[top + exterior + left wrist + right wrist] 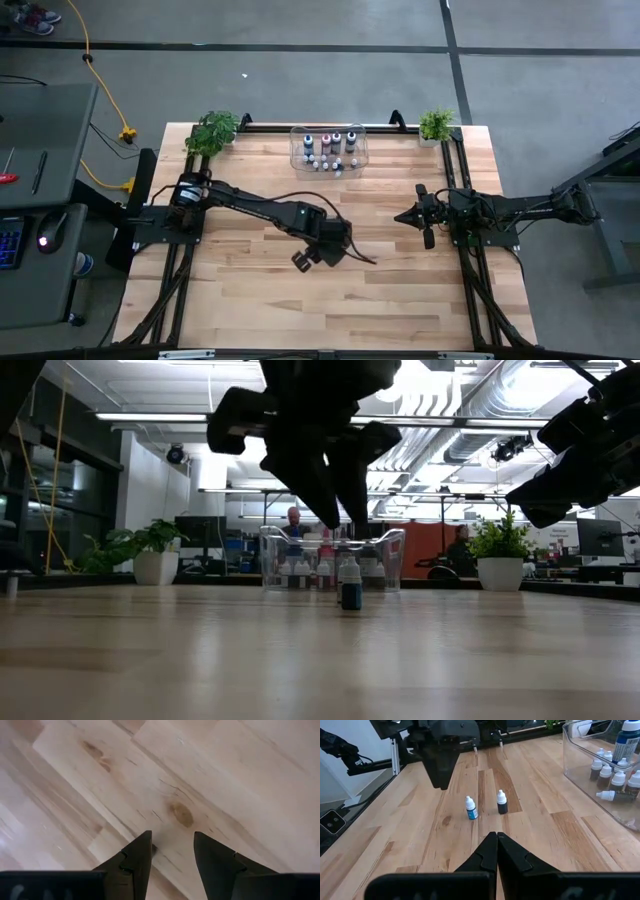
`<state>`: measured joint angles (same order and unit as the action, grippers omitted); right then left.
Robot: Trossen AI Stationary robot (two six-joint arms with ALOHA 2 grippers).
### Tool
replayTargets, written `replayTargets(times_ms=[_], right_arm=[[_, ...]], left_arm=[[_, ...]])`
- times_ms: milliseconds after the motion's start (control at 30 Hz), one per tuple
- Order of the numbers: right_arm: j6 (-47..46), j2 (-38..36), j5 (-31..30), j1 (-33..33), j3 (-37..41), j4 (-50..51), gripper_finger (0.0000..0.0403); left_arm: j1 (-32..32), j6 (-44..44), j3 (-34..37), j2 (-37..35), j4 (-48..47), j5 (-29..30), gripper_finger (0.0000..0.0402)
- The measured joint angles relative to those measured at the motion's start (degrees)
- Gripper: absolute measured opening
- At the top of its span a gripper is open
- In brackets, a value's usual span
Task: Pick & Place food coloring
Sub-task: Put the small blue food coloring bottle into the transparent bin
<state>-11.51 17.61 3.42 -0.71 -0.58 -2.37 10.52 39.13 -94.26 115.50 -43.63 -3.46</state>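
Two tiny white-capped food coloring bottles stand upright on their bases on the wooden table: a blue-bodied one (471, 809) and a dark-bodied one (502, 803). The low view shows one blue bottle (351, 590). More bottles (328, 150) sit inside the clear plastic bin (296, 150) at the far edge. My left gripper (172, 842) hangs open over bare wood near the table's middle (322, 250), pointing steeply down, above and beside the two bottles (440, 777), with nothing between its fingers. My right gripper (496, 845) rests shut at the table's right side (412, 216).
Two small potted plants stand at the far corners, one on the left (212, 130) and one on the right (436, 125). The bin's clear wall (580, 775) rises well away from the two loose bottles. Bare wood lies toward the near edge (330, 310).
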Motion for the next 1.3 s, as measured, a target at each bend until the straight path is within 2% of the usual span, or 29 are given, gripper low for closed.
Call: replayTargets(times_ms=[267, 500, 1300], right_arm=[[0.0, 0.0, 0.0, -0.01, -0.01, 0.0, 0.0], [-0.01, 0.01, 0.0, -0.01, -0.01, 0.01, 0.0], [-0.01, 0.01, 0.0, 0.0, -0.01, -0.04, 0.0]], left_arm=[[-1.53, 10.64, -0.02, 0.4, 0.43, -0.22, 0.014], [-3.27, 15.79, -0.15, 1.69, 1.41, -0.17, 0.014], [-6.4, 15.17, 0.0, 6.19, 3.15, -2.04, 0.014]])
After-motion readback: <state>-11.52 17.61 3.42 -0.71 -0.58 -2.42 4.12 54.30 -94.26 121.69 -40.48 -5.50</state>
